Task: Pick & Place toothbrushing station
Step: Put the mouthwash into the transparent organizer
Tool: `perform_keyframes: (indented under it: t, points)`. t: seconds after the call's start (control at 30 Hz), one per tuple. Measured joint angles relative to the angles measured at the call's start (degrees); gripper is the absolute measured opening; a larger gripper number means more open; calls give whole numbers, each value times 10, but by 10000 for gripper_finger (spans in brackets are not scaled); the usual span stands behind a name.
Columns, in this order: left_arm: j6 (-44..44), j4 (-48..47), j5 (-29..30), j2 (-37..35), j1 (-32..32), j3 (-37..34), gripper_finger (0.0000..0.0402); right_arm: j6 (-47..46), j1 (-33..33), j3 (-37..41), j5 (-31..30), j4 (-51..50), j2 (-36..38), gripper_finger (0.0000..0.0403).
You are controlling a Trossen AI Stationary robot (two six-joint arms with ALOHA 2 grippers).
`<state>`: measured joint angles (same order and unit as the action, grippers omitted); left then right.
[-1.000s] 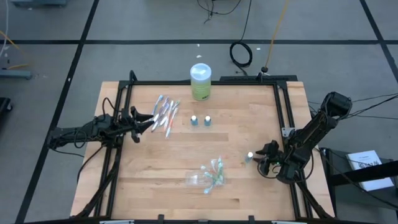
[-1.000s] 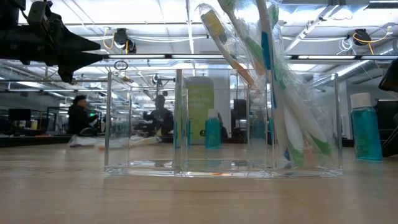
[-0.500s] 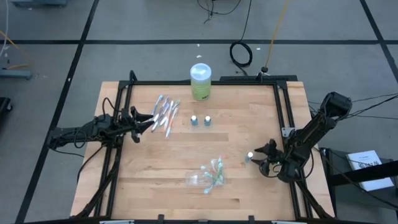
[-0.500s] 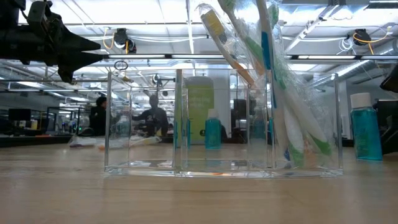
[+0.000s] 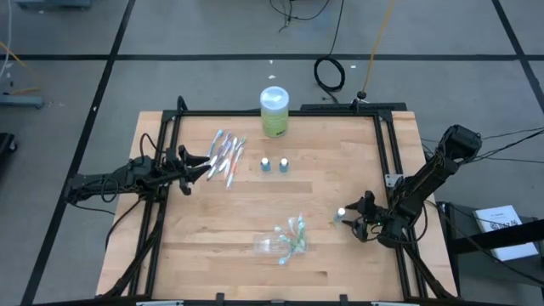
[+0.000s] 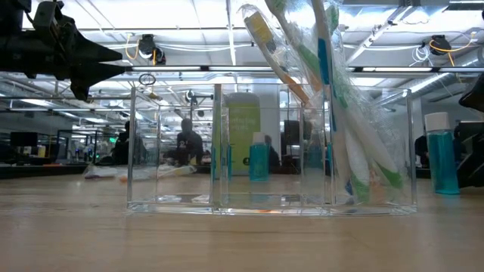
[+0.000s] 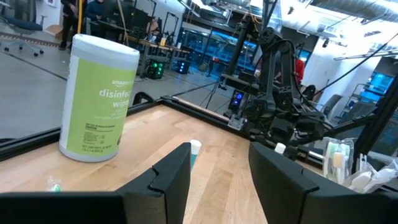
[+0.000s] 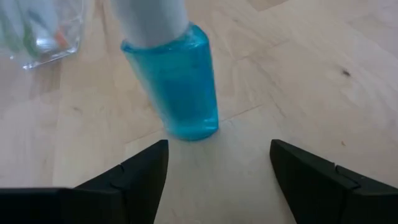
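right gripper [image 5: 355,223]: low over the table's right side, fingers spread wide, nothing between them. A small blue bottle with a white cap [image 8: 169,74] stands upright just in front of the fingertips, apart from both (you can see bare wood on either side of it in the wrist view).

left gripper [image 5: 202,163]: hanging by the left edge of the table, tips well above the table, not at the loose pile of toothbrushes [image 5: 228,156]. Fingers are partly apart, gap visible in its own wrist view, and I can't see anything pinched in there.

clear organizer [image 6: 272,147]: a see-through divided box near the front middle of the table. Its right-hand compartment (going by the low view) is stuffed with wrapped toothbrushes [image 6: 325,91] leaning at an angle, green, white and a bit of yellow. The other compartments look bare.

other two blue bottles [image 5: 274,164]: standing side by side mid-table, just to the right of the loose pile, well apart from the organizer.

wipes canister [image 5: 274,111]: pale green tub at the far edge, upright.

room behind: people at desks well beyond the table, too far off to say more.
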<state>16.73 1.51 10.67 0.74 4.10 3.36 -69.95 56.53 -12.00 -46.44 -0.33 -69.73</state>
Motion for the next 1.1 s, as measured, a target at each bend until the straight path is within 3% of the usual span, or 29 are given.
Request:
perform_keyframes:
  t: [0.4, 0.73, 1.1]
  points:
    - [0, 0, 2, 0, 0, 0, 166, 112, -22, -1, -57, 73, 36, 272]
    - [0, 0, 4, 0, 0, 0, 166, 197, -61, -1, -43, 139, 26, 272]
    - [0, 0, 4, 0, 0, 0, 166, 212, -75, -1, -16, 155, -1, 254]
